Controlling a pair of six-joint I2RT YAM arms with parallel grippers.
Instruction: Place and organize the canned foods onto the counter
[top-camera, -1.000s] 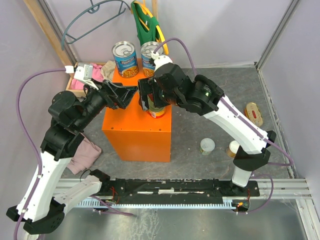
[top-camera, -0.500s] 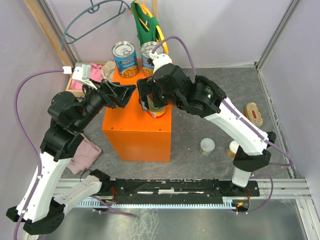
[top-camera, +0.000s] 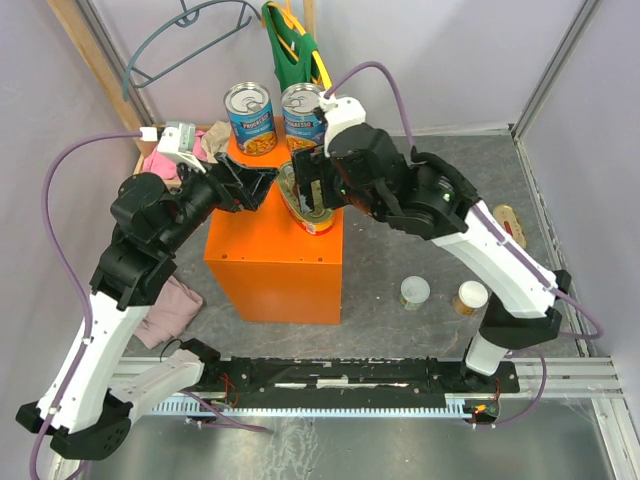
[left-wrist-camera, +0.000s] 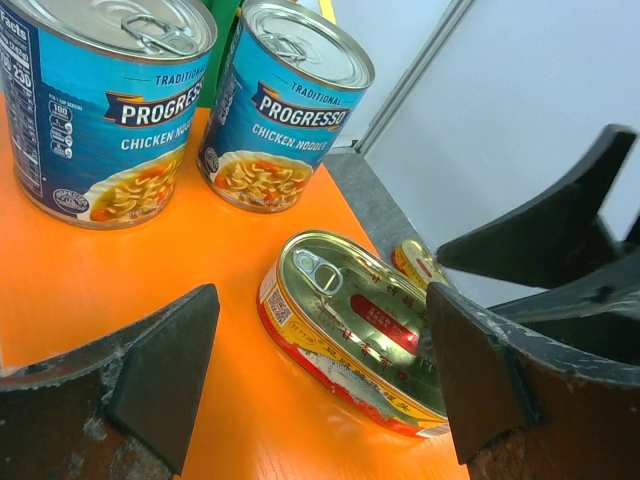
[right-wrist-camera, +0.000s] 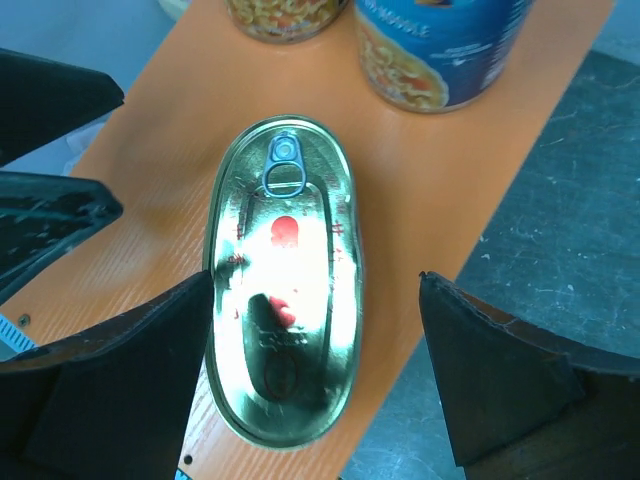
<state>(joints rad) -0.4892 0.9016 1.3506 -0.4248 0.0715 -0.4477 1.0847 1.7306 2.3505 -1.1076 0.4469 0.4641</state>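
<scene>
Oval tin (right-wrist-camera: 285, 285) on the counter (top-camera: 270, 270), both grippers wide
The right gripper (right-wrist-camera: 315, 300) hangs, jaws spread, over the oval tin lying by the orange counter's right edge; the left gripper (left-wrist-camera: 320, 370), equally wide, faces it.

Oval tin (right-wrist-camera: 285, 300): I see a gold metal lid with red print, mirror-glossy, with a pull ring; the printed yellow-red side wall is glossy too.
Tall cans (left-wrist-camera: 100, 130): brushed silver metal tops; blue labels look like paper with a slight sheen.
Counter (top-camera: 270, 260): orange, smooth, satin; I make out a faint fine grain up close.
Floor mat (top-camera: 430, 210): grey, matt, rough and speckled.
Left gripper (left-wrist-camera: 325, 345): matt black fingers, plastic by my reading, edges scuffed pale.
Right gripper (right-wrist-camera: 315, 310): the same matt black.
Cloth (top-camera: 170, 310): pink, soft, matt fabric.
</scene>
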